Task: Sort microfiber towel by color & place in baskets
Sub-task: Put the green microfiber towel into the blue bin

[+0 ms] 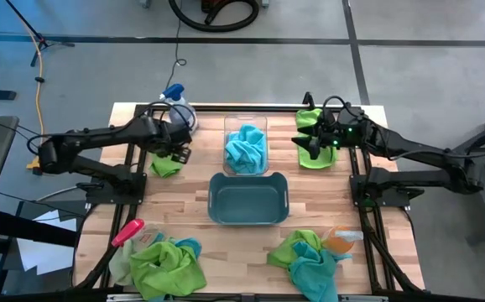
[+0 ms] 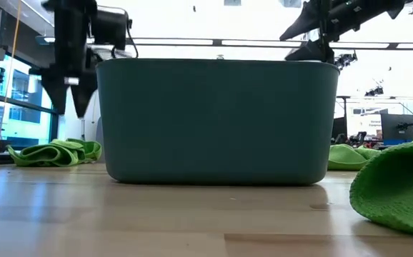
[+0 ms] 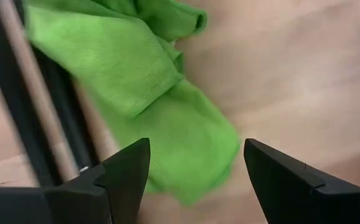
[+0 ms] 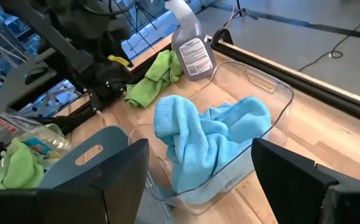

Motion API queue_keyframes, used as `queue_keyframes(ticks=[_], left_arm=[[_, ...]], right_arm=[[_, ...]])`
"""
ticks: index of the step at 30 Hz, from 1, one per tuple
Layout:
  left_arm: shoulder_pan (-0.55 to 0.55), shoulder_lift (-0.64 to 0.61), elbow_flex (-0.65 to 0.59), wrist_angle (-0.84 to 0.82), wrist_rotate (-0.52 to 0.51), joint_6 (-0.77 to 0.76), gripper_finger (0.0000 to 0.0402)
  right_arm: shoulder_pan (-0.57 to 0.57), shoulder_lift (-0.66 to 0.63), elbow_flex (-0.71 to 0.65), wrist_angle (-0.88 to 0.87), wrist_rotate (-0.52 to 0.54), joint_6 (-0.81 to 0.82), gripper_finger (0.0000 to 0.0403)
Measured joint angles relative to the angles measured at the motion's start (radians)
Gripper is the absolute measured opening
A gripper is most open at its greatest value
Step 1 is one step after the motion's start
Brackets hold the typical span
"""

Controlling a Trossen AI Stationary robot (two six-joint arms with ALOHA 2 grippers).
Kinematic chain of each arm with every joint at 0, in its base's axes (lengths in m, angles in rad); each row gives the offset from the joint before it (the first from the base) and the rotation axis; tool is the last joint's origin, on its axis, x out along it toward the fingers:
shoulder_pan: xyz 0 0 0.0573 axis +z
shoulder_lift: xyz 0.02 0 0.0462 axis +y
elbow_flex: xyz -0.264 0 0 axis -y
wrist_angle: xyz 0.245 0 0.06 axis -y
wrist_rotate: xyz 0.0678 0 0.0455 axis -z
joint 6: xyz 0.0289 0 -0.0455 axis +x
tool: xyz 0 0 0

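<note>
A lime green towel (image 1: 166, 165) lies flat on the table left of the clear bin (image 1: 263, 126). My left gripper (image 1: 179, 152) hangs open just above it; in the left wrist view the towel (image 3: 167, 106) shows between and beyond the fingers of the gripper (image 3: 195, 180). The clear bin holds turquoise towels (image 1: 246, 149) (image 4: 211, 137). The dark teal bin (image 1: 248, 210) (image 2: 217, 121) stands nearer. My right gripper (image 1: 313, 144) (image 4: 198, 180) is open and raised, right of the clear bin, over another green towel (image 1: 318, 158). Mixed green and turquoise piles (image 1: 165, 264) (image 1: 308, 258) lie at the near edge.
A spray bottle (image 1: 178, 107) (image 4: 191, 46) stands at the far edge behind my left gripper. A clear bottle with a pink-red top (image 1: 127, 232) lies beside the near left pile. A crumpled wrapper (image 1: 341, 241) sits by the near right pile. Bare wood shows around the teal bin.
</note>
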Motion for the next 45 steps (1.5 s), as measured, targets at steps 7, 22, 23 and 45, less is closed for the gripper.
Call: queue_keyframes(ticks=[7,22,23,45], left_arm=[[0.132,0.000,-0.133,0.147,-0.048,-0.091,0.0248],[0.279,0.000,-0.306,0.357,-0.043,-0.111,0.0248],[0.284,0.000,-0.315,0.363,-0.035,-0.104,0.0248],[0.283,-0.022,-0.405,0.469,0.213,0.073,0.0020]], right_arm=[[0.000,0.003,0.000,0.003,0.000,0.001,0.0279],[0.000,0.003,0.000,0.003,0.009,-0.002,0.0279],[0.000,0.003,0.000,0.003,0.009,-0.002,0.0279],[0.000,0.003,0.000,0.002,0.012,0.001,0.0279]])
